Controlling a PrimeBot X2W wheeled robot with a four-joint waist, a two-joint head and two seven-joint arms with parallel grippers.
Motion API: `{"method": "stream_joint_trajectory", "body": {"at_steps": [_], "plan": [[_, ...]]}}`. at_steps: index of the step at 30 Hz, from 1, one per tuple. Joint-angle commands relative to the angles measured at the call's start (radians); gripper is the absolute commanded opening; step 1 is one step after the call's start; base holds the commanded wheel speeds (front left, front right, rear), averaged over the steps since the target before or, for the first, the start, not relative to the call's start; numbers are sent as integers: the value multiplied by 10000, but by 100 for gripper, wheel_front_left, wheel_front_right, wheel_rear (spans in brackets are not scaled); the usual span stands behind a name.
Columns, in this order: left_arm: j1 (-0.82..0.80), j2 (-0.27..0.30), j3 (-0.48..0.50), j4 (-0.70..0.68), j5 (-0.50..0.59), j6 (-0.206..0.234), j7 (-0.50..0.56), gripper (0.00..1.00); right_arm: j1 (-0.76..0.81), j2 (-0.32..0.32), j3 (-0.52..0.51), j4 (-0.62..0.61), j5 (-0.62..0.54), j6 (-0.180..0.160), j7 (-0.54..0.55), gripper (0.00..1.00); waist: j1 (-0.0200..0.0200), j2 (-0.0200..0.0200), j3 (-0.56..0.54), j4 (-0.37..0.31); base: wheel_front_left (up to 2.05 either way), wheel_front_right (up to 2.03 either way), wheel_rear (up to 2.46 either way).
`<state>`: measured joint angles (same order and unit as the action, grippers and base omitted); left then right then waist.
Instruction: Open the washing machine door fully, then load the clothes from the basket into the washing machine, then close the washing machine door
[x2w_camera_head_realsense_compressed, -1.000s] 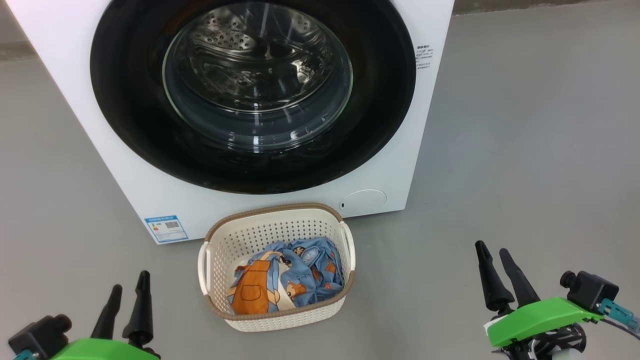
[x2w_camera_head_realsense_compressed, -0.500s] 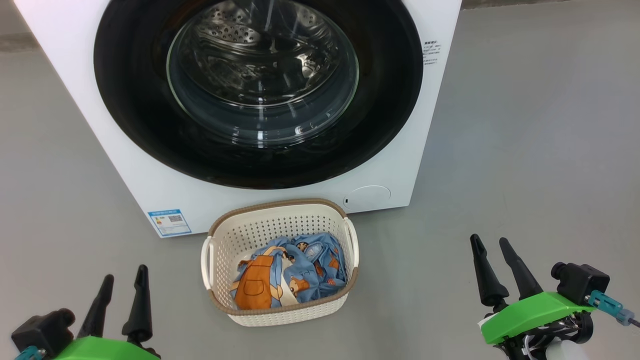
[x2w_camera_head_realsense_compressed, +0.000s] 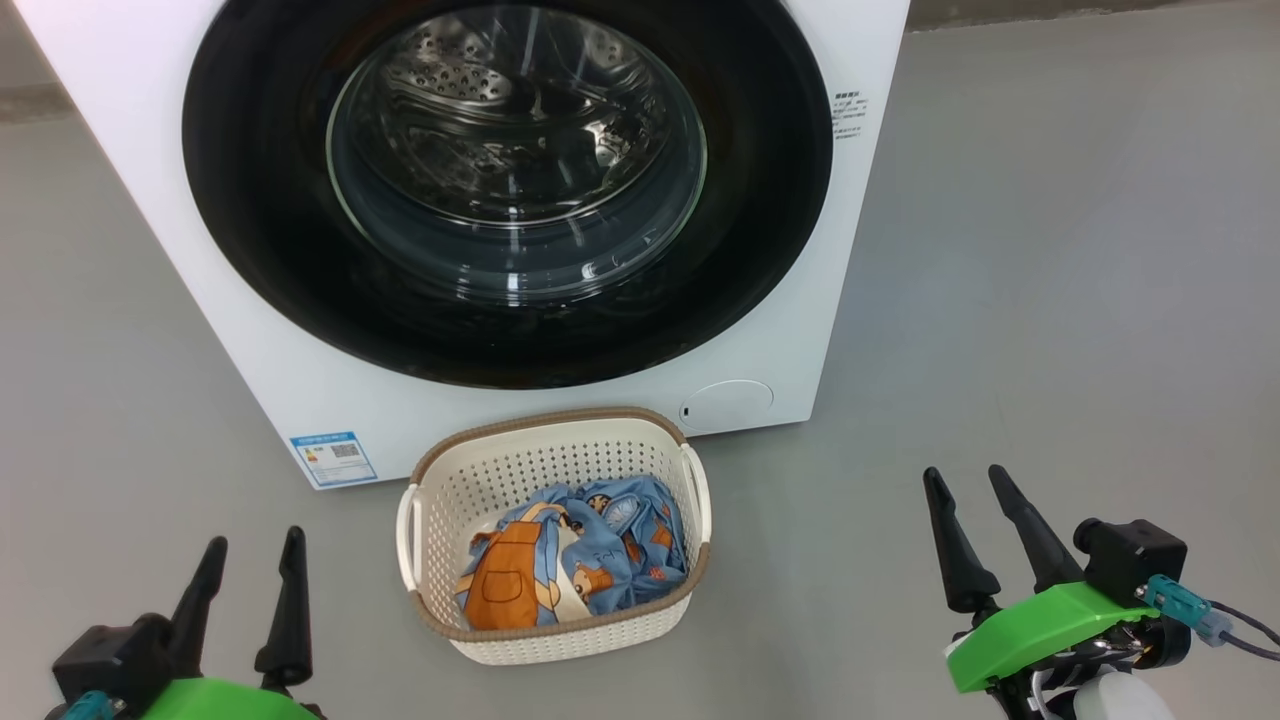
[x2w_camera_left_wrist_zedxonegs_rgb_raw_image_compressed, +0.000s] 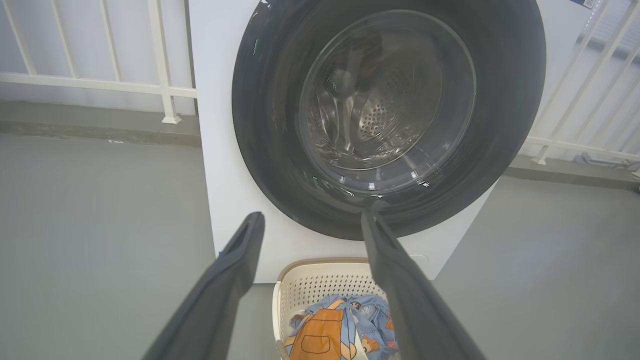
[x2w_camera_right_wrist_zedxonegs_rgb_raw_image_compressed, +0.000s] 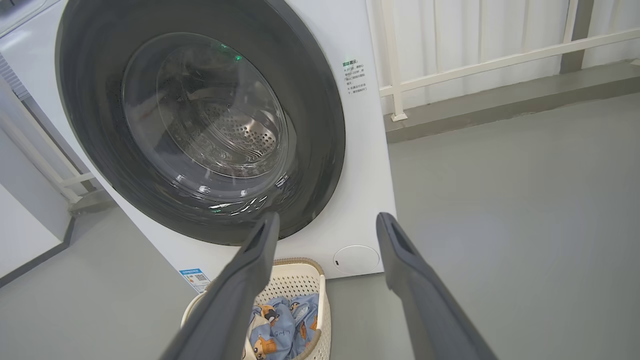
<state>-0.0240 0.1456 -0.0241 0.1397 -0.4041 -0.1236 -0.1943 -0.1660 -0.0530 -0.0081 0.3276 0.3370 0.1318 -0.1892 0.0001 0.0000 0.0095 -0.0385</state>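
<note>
Nearest the robot, the left gripper (x2w_camera_head_realsense_compressed: 252, 545) hangs low on the left and the right gripper (x2w_camera_head_realsense_compressed: 965, 478) low on the right. Both have their fingers spread wide and hold nothing, and both are well apart from everything else.

Between them, on the grey floor (x2w_camera_head_realsense_compressed: 1050, 300), stands the basket (x2w_camera_head_realsense_compressed: 560, 640), just in front of the washing machine (x2w_camera_head_realsense_compressed: 250, 380). The clothes (x2w_camera_head_realsense_compressed: 570, 565) lie bundled in its bottom. They look soft and light, likely to drape and trail once lifted, so a pinch on a raised fold near the middle of the bundle should gather most of it. The basket itself seems light enough to slide if nudged.

Beyond it, the washing machine door (x2w_camera_head_realsense_compressed: 260, 200) sits shut, flush against the white front. It is rigid, and its black rim is glossy and probably slippery under the fingers. No handle or recess is plain to see, so the hold probably has to be found at the rim's outer edge, and the door should then swing on its hinge
</note>
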Motion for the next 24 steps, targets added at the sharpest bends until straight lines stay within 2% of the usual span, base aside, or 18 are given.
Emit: {"method": "stream_joint_trajectory", "body": {"at_steps": [1,19,24], "plan": [[-215,299,271,-299,387,-54,-148,100,-460,20,289,-201,-407,-10,-204,100,0,0,-27,-16,0,0,0],[-200,389,382,46,2301,-71,-674,100,-666,23,164,-23,-2428,-11,-726,100,0,0,14,16,0,0,0],[-227,363,445,133,2248,-71,-674,100,-619,25,119,120,-2231,-11,-726,100,0,0,32,22,0,0,0]]}}
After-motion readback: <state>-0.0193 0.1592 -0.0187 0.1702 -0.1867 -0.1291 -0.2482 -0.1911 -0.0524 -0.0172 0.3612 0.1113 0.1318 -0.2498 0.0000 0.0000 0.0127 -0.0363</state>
